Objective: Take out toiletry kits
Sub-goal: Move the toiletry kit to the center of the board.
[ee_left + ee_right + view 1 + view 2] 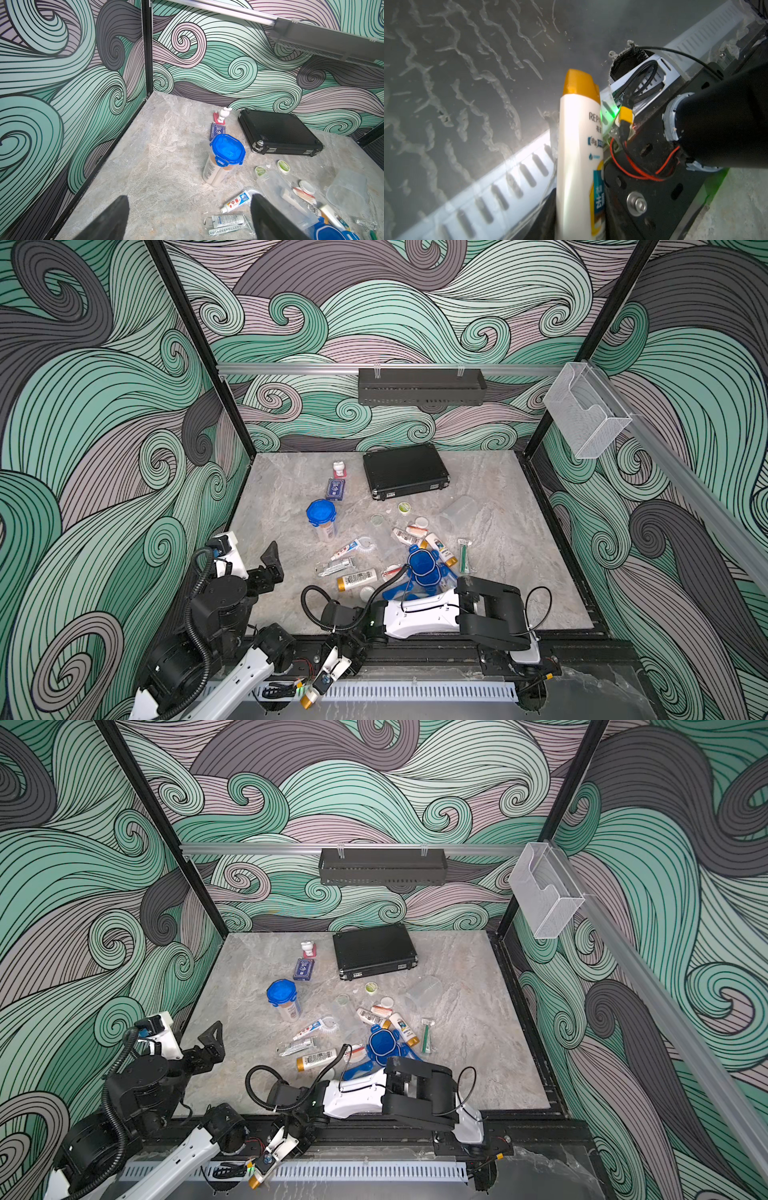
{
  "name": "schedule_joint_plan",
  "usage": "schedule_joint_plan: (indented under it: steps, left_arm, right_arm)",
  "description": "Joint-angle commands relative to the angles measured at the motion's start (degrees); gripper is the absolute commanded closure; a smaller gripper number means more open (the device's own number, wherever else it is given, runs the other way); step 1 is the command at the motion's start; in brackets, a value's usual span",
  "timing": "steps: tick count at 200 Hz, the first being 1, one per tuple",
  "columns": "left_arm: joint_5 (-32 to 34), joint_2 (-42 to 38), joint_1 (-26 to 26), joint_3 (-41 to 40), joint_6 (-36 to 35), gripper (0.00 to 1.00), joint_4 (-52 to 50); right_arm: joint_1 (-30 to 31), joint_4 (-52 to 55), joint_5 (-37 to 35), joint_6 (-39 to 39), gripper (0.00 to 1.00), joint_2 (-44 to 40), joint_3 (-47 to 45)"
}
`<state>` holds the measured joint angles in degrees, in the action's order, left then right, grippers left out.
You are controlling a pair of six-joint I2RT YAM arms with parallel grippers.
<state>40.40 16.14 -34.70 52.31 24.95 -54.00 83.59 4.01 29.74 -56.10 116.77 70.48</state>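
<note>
My right gripper (579, 226) is shut on a white bottle with a gold cap (579, 128), held over the slotted rail at the table's front edge; both top views show it there (308, 699). A clear tumbler with a blue clip lid (322, 520) stands upright on the table and appears in the left wrist view (225, 158). My left gripper (189, 220) hangs open above bare table, short of a toothpaste tube (235, 201) and a bagged toothpaste and toothbrush set (226, 223). Loose blue lids (422, 568), three more gold-capped bottles (357, 580) and a bagged green toiletry item lie scattered.
A shut black ribbed briefcase (405, 470) sits at the back. A dark-blue card box (335, 489) and a white figurine (338, 468) lie left of it. An empty clear tumbler (457, 512) lies on its side. My right arm (419, 616) stretches across the table's front.
</note>
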Motion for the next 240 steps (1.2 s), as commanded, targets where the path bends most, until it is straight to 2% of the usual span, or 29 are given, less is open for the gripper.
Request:
schedule_joint_plan:
  steps: [1, 43, 94, 118, 151, 178, 202, 217, 240]
  left_arm:
    - [0.3, -0.1, -0.1, -0.1, -0.3, 0.09, 0.1]
    - [0.2, 0.1, -0.1, -0.1, -0.2, 0.09, 0.2]
    - [-0.5, 0.4, -0.2, -0.3, -0.1, 0.09, 0.3]
    - [-1.1, 1.8, -0.1, -0.3, 0.1, 0.09, 0.4]
    - [-3.6, 6.6, -0.1, 0.5, 1.5, 0.09, -0.4]
    - [-7.2, 12.9, -0.1, 1.4, 2.4, 0.08, 1.7]
    - [-10.2, 21.5, 1.2, 4.4, 2.7, 0.01, 1.7]
    - [-15.0, 27.2, 5.1, 6.8, 1.7, 0.02, 2.5]
    - [-28.0, 36.7, 14.8, 10.9, 0.3, 0.02, 3.6]
  right_arm:
    - [-1.6, 0.7, -0.6, 0.9, 0.67, -3.7, -2.9]
    - [-5.8, -2.4, -1.4, 1.9, 0.7, -8.7, -9.1]
    - [-17.6, -9.2, 0.8, 9.8, 0.72, -13.5, -14.5]
    - [-20.8, -11.1, -0.3, 11.5, 0.7, -14.7, -15.9]
    - [-21.7, -11.4, -1.2, 13.0, 0.55, -16.0, -17.0]
    - [-21.6, -12.3, -2.2, 15.7, 0.31, -17.7, -17.9]
    - [-22.3, -15.4, -3.9, 20.0, 0.27, -21.3, -20.0]
    - [-23.1, -18.1, -4.1, 25.3, 0.26, -24.6, -21.7]
    - [-24.6, -21.4, -5.1, 34.6, 0.25, -29.4, -25.0]
